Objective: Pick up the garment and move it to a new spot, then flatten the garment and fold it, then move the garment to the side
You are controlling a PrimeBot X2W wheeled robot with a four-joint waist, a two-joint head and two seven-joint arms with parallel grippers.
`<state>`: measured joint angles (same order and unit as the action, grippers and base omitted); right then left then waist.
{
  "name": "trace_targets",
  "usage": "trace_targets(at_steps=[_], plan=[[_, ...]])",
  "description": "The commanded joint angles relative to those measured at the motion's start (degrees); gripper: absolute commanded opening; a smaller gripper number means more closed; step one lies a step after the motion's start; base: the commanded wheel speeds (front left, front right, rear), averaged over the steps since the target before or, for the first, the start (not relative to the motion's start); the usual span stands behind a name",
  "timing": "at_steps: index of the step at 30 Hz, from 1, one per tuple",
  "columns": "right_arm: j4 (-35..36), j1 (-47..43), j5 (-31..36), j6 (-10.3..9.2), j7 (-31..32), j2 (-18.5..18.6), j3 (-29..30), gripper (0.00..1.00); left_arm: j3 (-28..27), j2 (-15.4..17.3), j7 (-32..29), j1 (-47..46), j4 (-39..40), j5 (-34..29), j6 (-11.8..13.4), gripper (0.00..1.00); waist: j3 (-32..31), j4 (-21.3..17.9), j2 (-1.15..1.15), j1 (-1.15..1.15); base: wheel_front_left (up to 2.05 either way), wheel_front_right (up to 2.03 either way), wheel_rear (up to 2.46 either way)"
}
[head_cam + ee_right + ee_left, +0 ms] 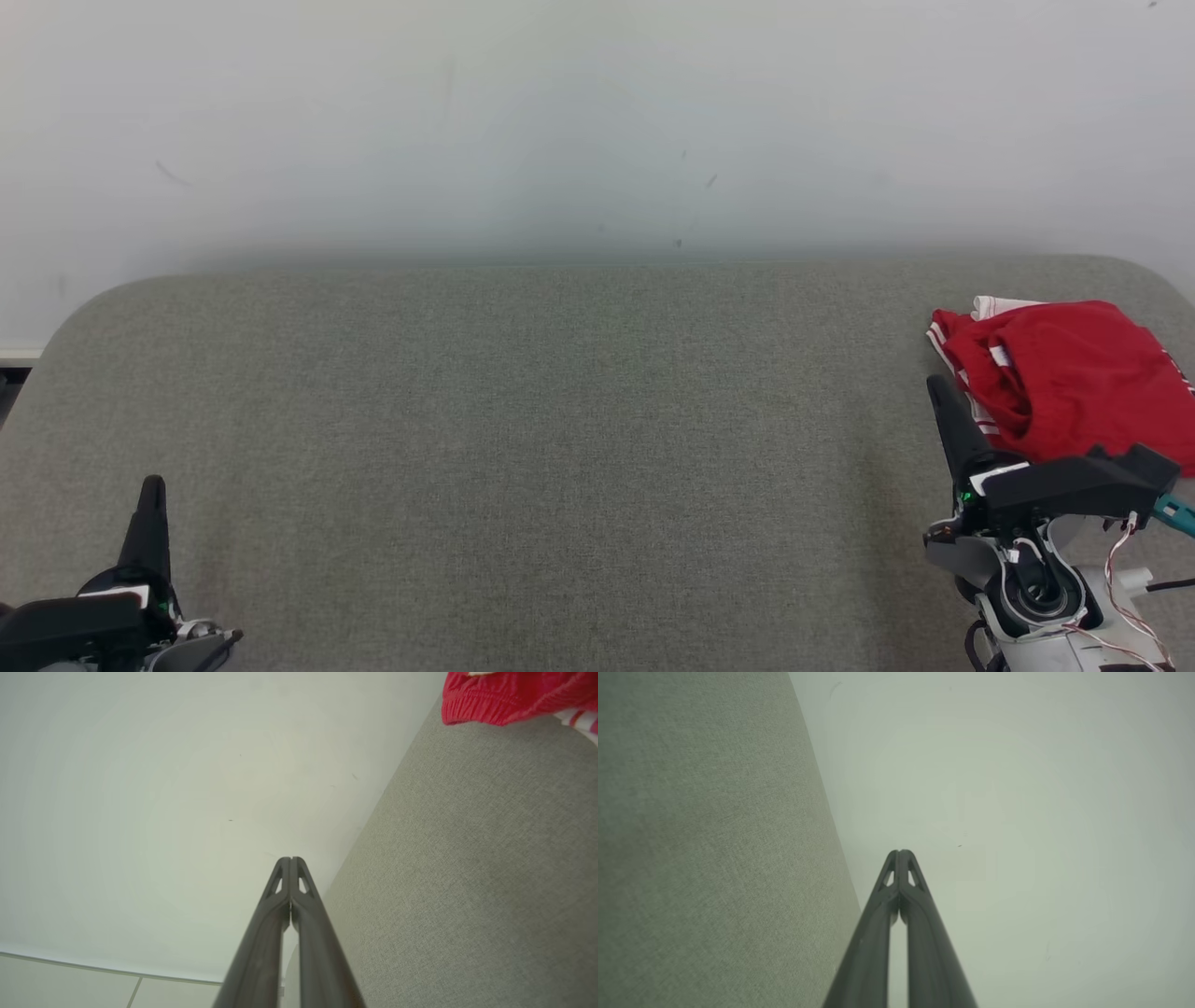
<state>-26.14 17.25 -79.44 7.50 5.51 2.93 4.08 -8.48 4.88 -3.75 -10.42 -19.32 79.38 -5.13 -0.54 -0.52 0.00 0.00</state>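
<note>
Both the left gripper (154,485) and right gripper (936,385) are clenched, empty. Open the right one, then pinch the bunched red garment (1064,373) on the bench (560,448) by an edge.

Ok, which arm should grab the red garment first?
Right. The right pincer, shut, sits just beside the crumpled red garment at the grey table's right end. The left pincer, also shut, is far across at the near-left corner.
</note>
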Motion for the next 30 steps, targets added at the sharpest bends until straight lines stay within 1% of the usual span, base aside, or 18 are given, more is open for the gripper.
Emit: trace_targets(at_steps=[1,28,30], plan=[[0.0,1.3,-1.7,-0.01,0.2,0.1,0.1,0.0,-0.5,0.0,-0.4,-1.4,-0.2,1.3,-0.5,0.0,0.1,0.0,0.0,0.0,0.0,0.0,0.0],[-2.0,3.4,-12.3,-0.02,1.6,0.0,0.1,0.0,-2.7,-2.0,-2.5,-4.2,-2.7,11.0,-2.6,0.0,1.1,0.6,0.0,0.0,0.0,0.0,0.0],[-2.0,3.4,-12.5,-0.02,1.7,0.0,0.1,0.0,-2.7,-2.1,-2.6,-4.4,-2.8,11.3,-2.5,0.0,1.2,0.6,0.0,0.0,0.0,0.0,0.0]])
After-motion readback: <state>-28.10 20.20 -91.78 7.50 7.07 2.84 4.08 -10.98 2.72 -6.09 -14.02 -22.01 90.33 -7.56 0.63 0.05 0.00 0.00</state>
